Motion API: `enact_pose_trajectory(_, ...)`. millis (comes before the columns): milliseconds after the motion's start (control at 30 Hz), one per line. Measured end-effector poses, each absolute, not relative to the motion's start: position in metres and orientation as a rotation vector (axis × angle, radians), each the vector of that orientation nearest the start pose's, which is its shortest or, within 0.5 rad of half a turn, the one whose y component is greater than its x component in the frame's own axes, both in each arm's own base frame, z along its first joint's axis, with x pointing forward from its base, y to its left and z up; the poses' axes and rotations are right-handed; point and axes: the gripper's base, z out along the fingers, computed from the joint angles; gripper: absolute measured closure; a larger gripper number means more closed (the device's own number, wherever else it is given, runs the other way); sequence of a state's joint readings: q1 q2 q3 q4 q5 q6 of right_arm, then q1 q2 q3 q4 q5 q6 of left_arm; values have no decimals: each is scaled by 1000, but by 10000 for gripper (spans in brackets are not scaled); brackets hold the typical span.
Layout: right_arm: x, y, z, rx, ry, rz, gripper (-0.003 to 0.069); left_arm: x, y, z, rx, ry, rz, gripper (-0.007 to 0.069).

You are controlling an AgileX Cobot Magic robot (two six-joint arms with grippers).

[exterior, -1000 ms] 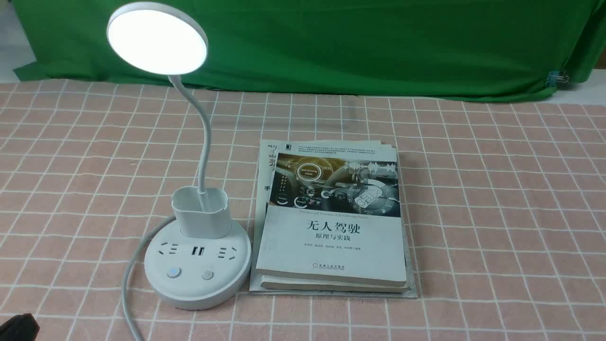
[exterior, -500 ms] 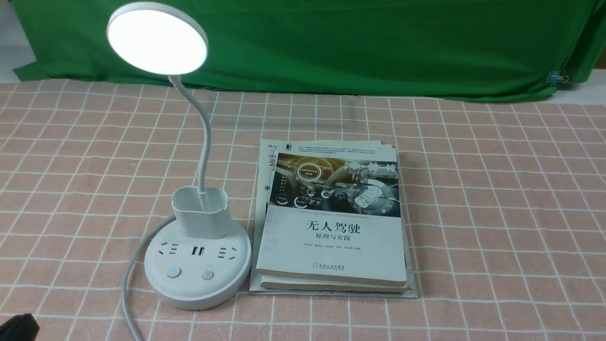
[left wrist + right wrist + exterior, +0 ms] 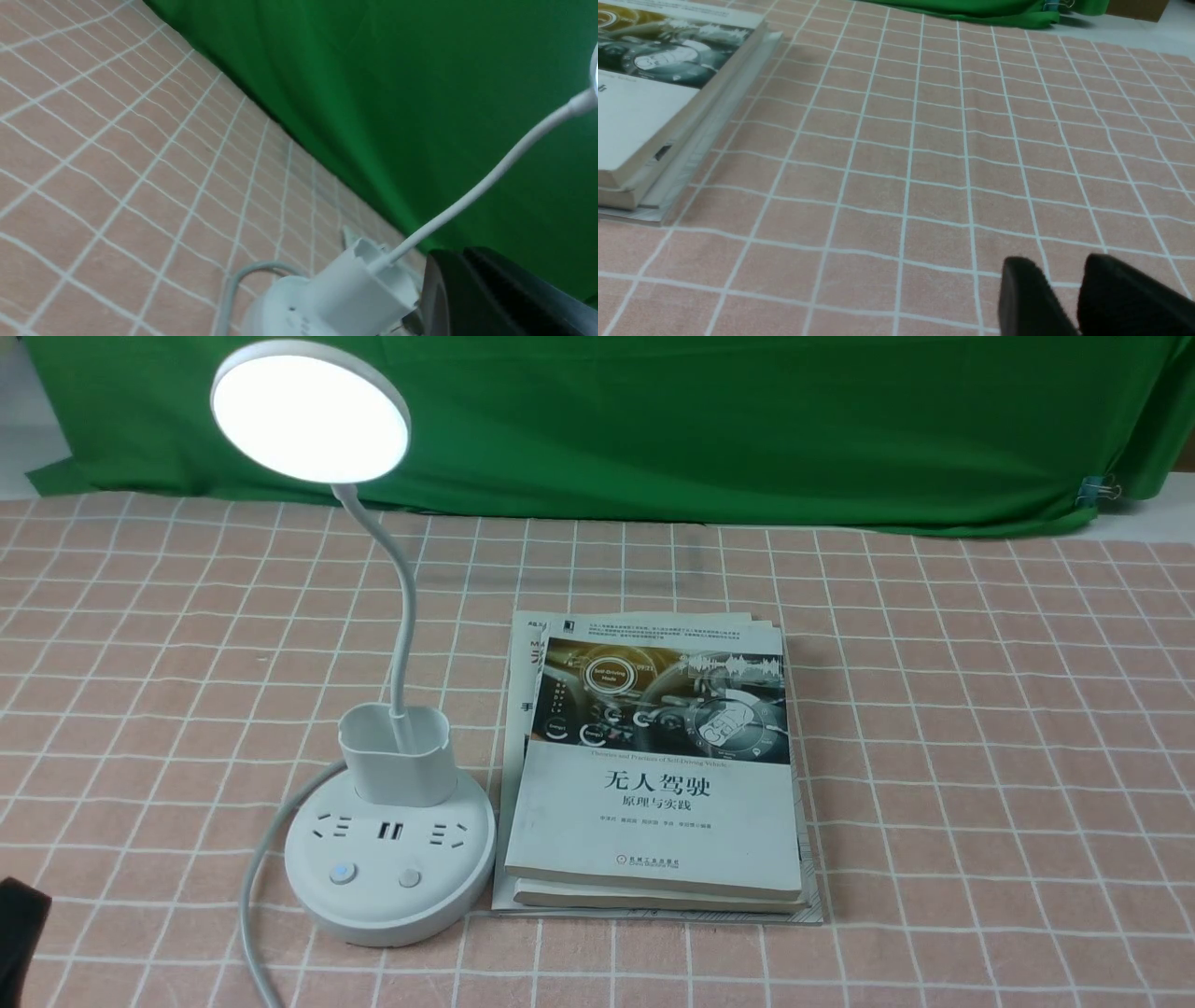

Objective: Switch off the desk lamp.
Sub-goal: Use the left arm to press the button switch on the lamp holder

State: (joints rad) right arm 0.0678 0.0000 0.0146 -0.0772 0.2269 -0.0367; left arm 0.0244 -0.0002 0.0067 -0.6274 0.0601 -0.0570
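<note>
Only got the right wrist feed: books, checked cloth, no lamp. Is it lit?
Observer: Yes. The front view shows the desk lamp with its disc head glowing bright.
Operator: Where is it from the books?
Observer: Its round base sits close beside the books, on the robot's left of them.
Operator: Switches visible?
Observer: Two, on the base's near side: a bluish button and a grey button to its right.
</note>
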Motion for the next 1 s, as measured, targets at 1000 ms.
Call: enact_pose_trajectory(1000,56,2,188,-142,1719,-48,419,225,-101,259,447,2779,-283,620)
